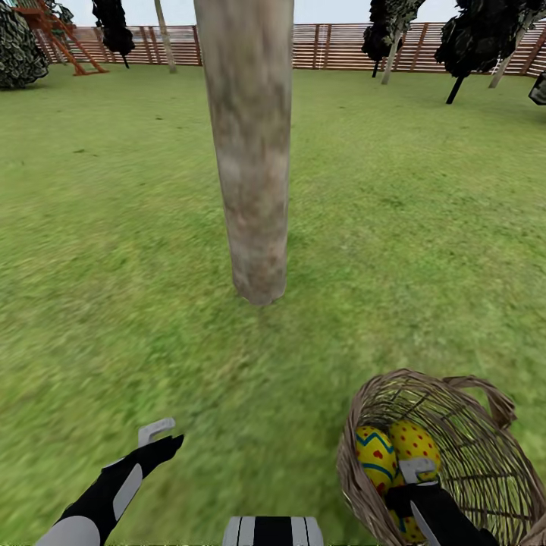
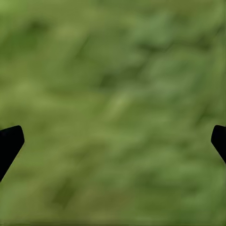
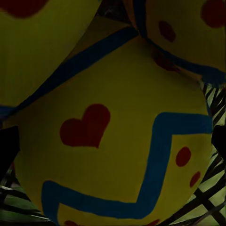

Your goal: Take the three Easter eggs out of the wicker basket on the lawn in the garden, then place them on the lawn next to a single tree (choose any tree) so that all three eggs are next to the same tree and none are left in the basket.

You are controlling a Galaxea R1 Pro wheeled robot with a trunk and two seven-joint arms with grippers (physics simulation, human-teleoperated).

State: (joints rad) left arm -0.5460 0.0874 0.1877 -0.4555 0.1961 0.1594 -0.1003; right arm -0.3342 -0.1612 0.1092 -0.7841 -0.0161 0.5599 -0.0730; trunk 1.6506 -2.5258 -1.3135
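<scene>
Eggs: three yellow eggs (image 1: 394,455) lie packed together in the bottom of the basket, at the near right of the scene; in the head view two show clearly and a third peeks out below the right arm. None is out on the grass yet.
Nearest egg: the right wrist view looks straight at one egg (image 3: 117,141) with a red heart, red dots and a blue zigzag band; two others touch it from behind.
Basket: the brown woven basket (image 1: 485,447) sits on the lawn, tipped a little toward the robot, its thin handle arching at the far rim.
Right end effector: the right end effector (image 1: 418,485) is down inside the basket, its dark fingertips (image 3: 8,148) spread to either side of the nearest egg; it is released, with nothing gripped so far.
Left end effector: the left end effector (image 1: 161,438) hangs over bare grass at the near left, fingers apart and empty.
Tree: a thick grey-brown trunk (image 1: 254,167) stands in the middle of the lawn (image 1: 114,265), a little beyond the basket and to its left (a handy spot for all three eggs).
Handling: the eggs look hard, smooth and rounded, so probably light but slippery and prone to squirting out of a pinch.
Where to hold: across the widest middle of the nearest egg, fingers on opposite sides, closing gently.
Risk: the neighbouring eggs and the wicker wall leave little room for the fingers.
</scene>
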